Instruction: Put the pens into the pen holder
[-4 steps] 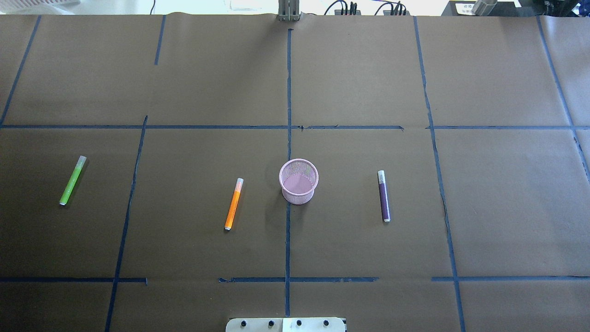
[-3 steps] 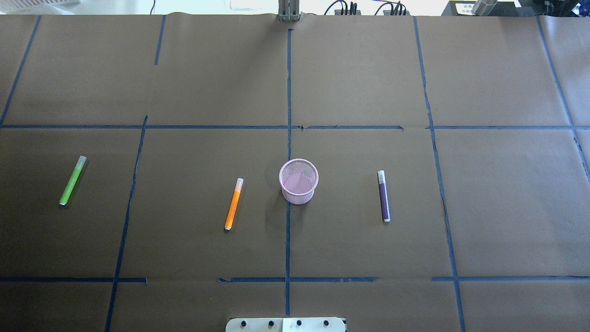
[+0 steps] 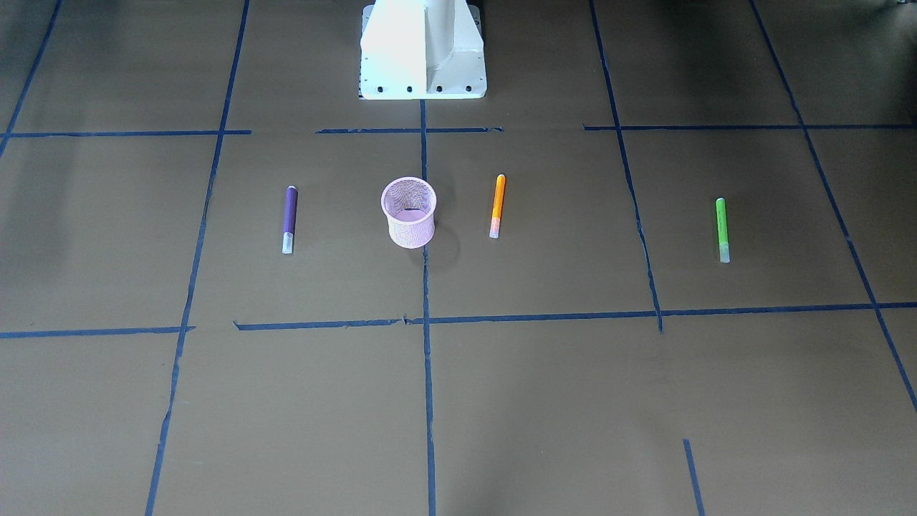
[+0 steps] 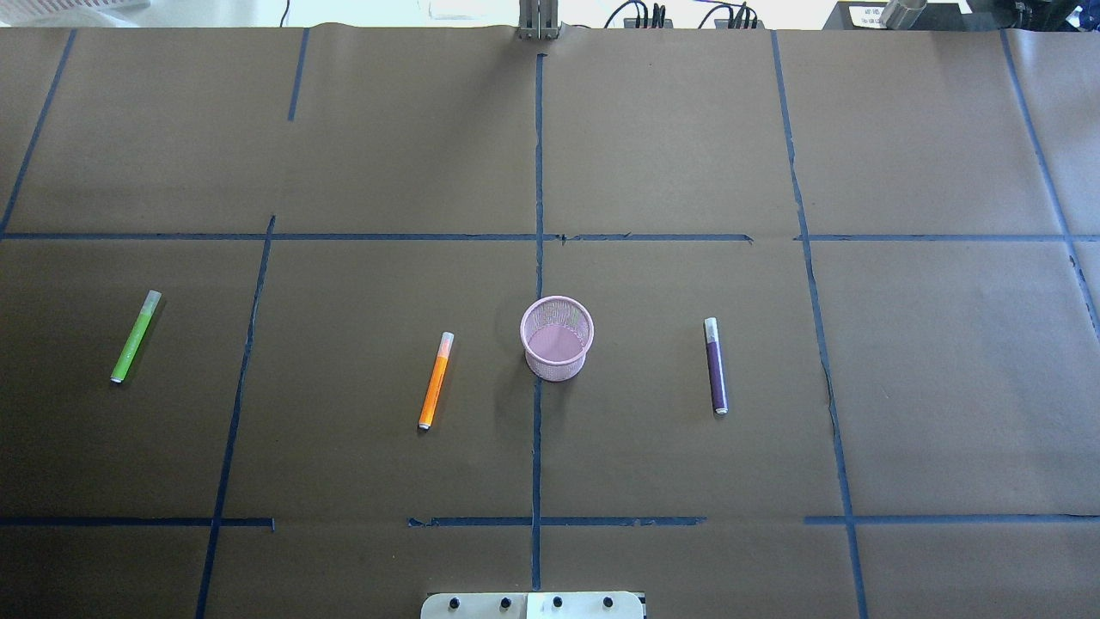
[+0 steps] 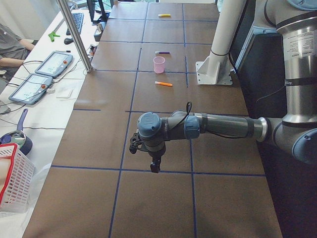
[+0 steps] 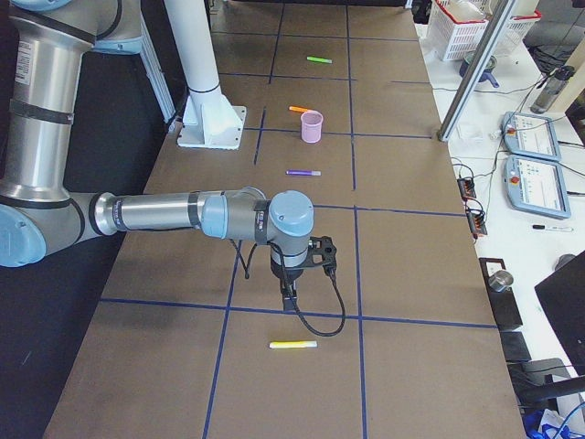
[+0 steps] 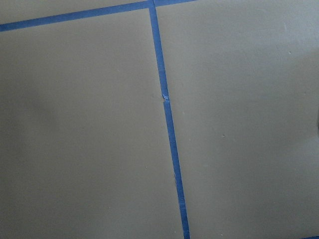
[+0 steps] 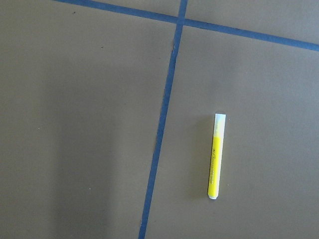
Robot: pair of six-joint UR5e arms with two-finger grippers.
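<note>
Left gripper (image 5: 155, 167): hangs pointing down over bare brown paper, far out toward its own end of the table (image 4: 945, 387). It shows only from the side, so I cannot tell how wide the jaws stand.
Right gripper (image 6: 289, 302): hangs low at the opposite end, also seen only side-on, so its opening cannot be told either.
Pen holder (image 4: 557, 337): well away from both grippers, upright on the centre tape line (image 4: 537, 447). Probably set there so either arm can reach it.
Yellow pen (image 8: 216, 156): lies flat just beside the right gripper, on its outer side. It looks like that arm's first pick.
Purple pen (image 4: 715, 365): between the right gripper and the holder, near the holder.
Orange pen (image 4: 436, 380): near the holder, on the left gripper's side.
Green pen (image 4: 136, 336): further out toward the left gripper, still well apart from it.
Why spread so: my guess is that each arm is meant to gather from its own half.
Look: short thick markers with bright barrels and pale, see-through caps. The holder is pink wire mesh, mouth up and empty.
Progress: not yet begun.
</note>
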